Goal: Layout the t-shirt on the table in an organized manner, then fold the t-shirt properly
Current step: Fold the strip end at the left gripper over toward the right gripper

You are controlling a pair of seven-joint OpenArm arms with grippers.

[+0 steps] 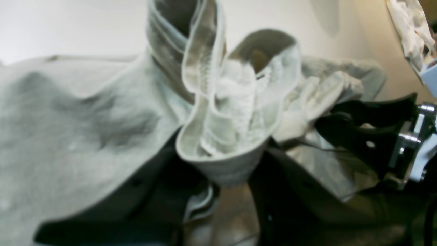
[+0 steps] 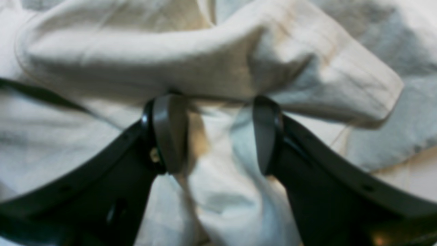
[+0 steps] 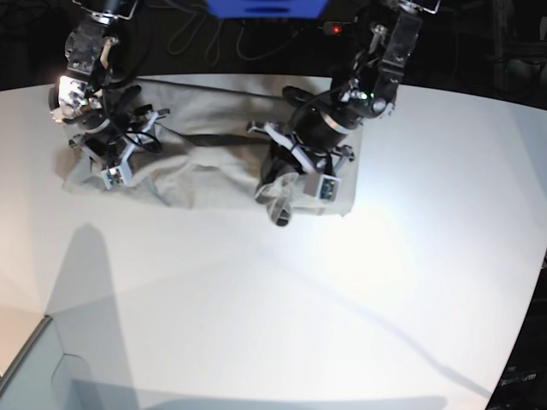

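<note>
Base view: bare white surface [image 3: 273, 299] nearest, then the grey-beige t-shirt [image 3: 205, 162] spread along its far side. Right hand [image 2: 216, 133] spread over a rumpled fold. Left hand [image 3: 282, 205] pinches a lifted bunch of t-shirt. No lettering readable.

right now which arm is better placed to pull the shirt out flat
Left, likely. The left gripper is shut on a bunched fold of the t-shirt, so it can pull at once. The right gripper stands open over cloth, gripping nothing.
</note>
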